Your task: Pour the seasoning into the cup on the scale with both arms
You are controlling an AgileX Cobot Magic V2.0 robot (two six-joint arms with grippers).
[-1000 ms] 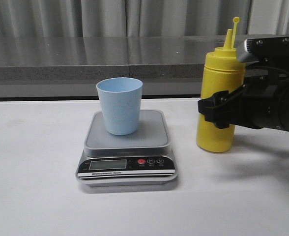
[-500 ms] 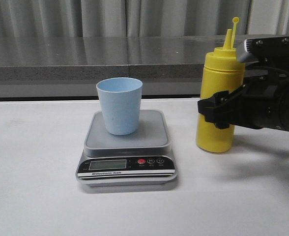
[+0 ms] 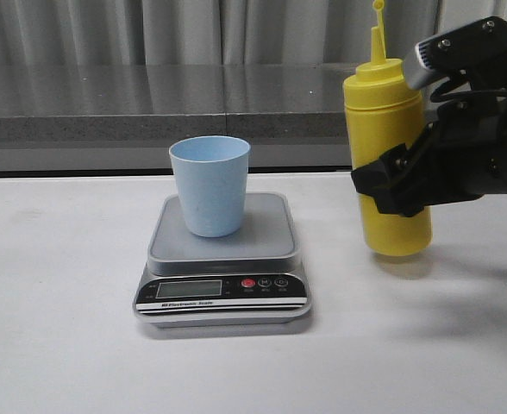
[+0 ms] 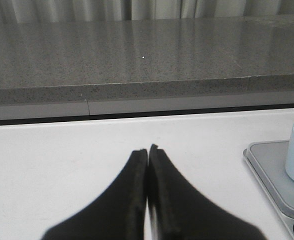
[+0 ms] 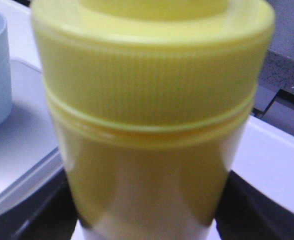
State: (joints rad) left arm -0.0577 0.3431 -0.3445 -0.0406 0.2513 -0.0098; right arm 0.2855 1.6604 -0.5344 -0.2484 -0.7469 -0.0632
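1. Two arms are sharing this job, and the scale [image 3: 222, 263] is serving as the landmark, sitting nearest the camera on the white table [image 3: 55, 345] with its display facing forward.
2. On the scale's platform the light blue cup [image 3: 209, 185] is standing upright, a light tumbler that would probably tip if knocked.
3. To the right of the scale, apart from it, the right gripper [image 3: 390, 191] is clamping the yellow seasoning [image 3: 386, 155] bottle around its mid-body; the bottle is hanging upright, its base looking just clear of the table.
4. Soft squeezable plastic is likely yielding under the fingers, so a mid-body hold seems sensible: firm enough not to slip, gentle enough not to squirt early.
5. Compared with half a second ago, the bottle is sitting higher in the front view and slightly farther right of the scale; the cup and scale are unchanged.
6. Left of the scale, the left gripper [image 4: 148, 150] is hovering with its jaws pressed together, holding nothing.
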